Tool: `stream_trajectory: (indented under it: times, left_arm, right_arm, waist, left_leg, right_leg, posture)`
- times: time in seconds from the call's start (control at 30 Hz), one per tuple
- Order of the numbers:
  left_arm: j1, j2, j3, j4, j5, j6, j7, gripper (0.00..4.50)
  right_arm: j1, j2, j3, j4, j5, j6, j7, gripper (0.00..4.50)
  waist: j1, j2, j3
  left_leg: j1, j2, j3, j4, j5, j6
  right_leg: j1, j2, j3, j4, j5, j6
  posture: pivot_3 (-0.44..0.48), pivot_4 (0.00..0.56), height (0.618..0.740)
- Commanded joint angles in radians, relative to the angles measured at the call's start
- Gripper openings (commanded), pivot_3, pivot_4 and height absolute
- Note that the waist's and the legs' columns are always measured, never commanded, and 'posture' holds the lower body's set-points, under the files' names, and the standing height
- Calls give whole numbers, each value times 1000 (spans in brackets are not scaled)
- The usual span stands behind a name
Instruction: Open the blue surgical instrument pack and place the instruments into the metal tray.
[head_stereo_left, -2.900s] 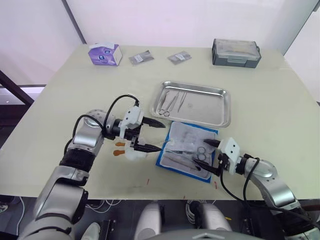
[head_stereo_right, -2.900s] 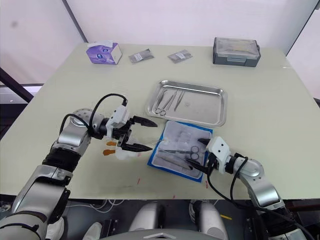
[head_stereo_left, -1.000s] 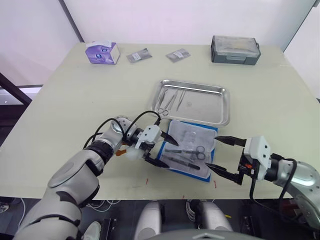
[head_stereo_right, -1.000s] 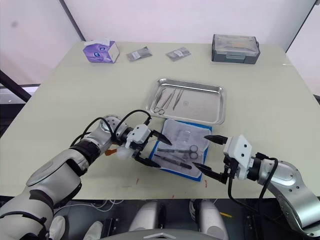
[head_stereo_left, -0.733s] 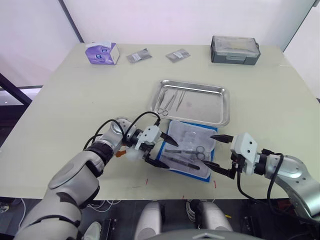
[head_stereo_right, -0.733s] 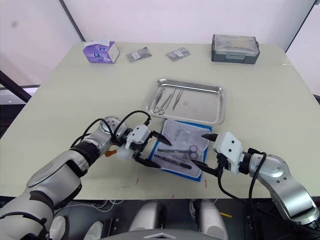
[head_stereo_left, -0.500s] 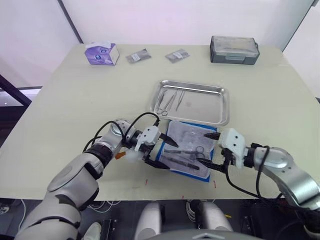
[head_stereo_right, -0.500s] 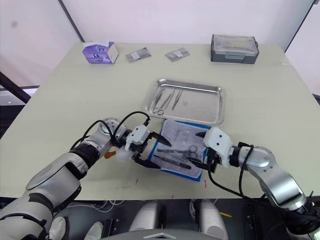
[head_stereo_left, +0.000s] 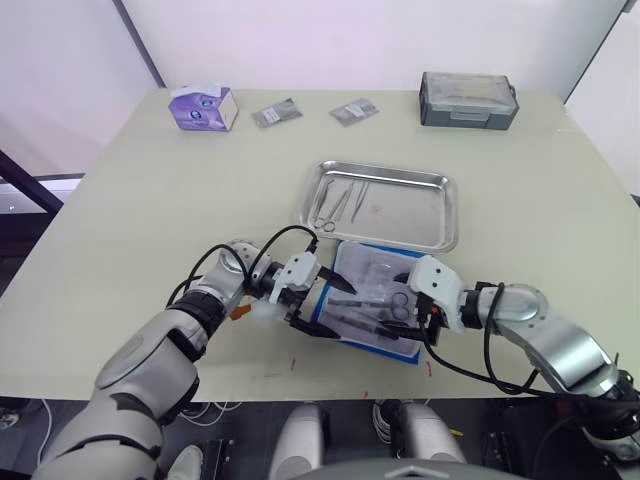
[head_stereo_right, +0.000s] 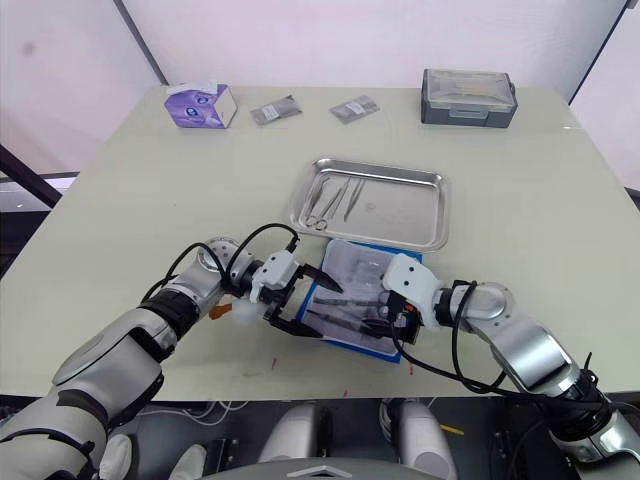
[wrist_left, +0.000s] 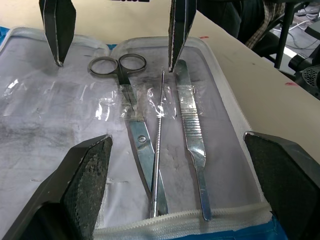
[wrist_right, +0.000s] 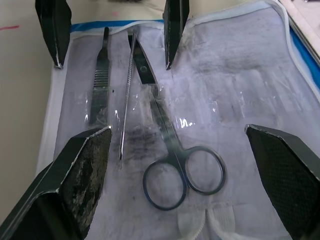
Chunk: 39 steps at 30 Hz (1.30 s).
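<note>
The blue surgical instrument pack (head_stereo_left: 421, 351) lies open on the table, just in front of the metal tray (head_stereo_left: 434, 214). On its clear lining lie scissors (wrist_left: 131, 119), a thin probe (wrist_left: 158, 150) and a flat ribbed handle (wrist_left: 192, 132). Two or three more instruments (head_stereo_left: 337, 201) rest in the left part of the tray. My left gripper (head_stereo_left: 321, 300) is open at the pack's left edge, its fingers to either side of these three tools. My right gripper (head_stereo_left: 402, 311) is open over the pack's right half and points toward the left one. Neither holds anything.
At the back of the table stand a purple tissue box (head_stereo_left: 205, 106), two small grey packets (head_stereo_left: 278, 113) (head_stereo_left: 357, 110) and a grey lidded box (head_stereo_left: 470, 100). A small orange and white object (head_stereo_left: 246, 310) lies beside my left wrist. The table's front edge is close in front of the pack.
My right gripper has moved left from the pack's front right corner to over its right half. My left gripper went to the pack's left edge earlier and has held there for the last second.
</note>
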<state>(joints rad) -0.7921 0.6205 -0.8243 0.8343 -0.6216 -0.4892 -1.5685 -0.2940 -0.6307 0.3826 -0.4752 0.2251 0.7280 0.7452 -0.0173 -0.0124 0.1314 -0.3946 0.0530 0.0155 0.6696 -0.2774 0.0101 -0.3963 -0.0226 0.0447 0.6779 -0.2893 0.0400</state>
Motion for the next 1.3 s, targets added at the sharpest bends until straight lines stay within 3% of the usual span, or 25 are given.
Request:
stream_trajectory:
  times: [0.03,0.33,0.77,1.07,1.3]
  left_arm:
    - [50,-10,-37,24,45,15,-46,4456]
    - [50,-18,-28,32,61,9,-46,4456]
    - [56,-28,-1,42,84,7,-46,4456]
    - [54,-31,-1,49,90,5,-46,4456]
    - [55,-30,3,50,93,7,-46,4456]
  right_arm:
    - [-32,-2,18,-23,-19,40,-1,4500]
    - [-96,-26,59,6,-62,73,31,4500]
    - [-133,-8,-7,-55,-15,111,42,4500]
    - [-123,-46,86,-3,-142,27,12,4500]
    - [-134,-14,113,1,-162,43,14,4500]
  waist:
    - [0,0,0]
    - [1,1,-1]
    - [1,2,-1]
    - [2,3,-2]
    - [1,4,-2]
  left_leg:
    - [0,0,0,0,0,0]
    - [0,0,0,0,0,0]
    - [0,0,0,0,0,1]
    - [0,0,0,0,0,1]
    - [0,0,0,0,0,1]
  right_leg:
    - [0,0,0,0,0,0]
    - [0,0,0,0,0,0]
    - [0,0,0,0,0,0]
    - [0,0,0,0,0,0]
    - [0,0,0,0,0,0]
  posture:
    - [0,150,738]
    - [0,150,738]
    - [0,150,738]
    - [0,150,738]
    - [0,150,738]
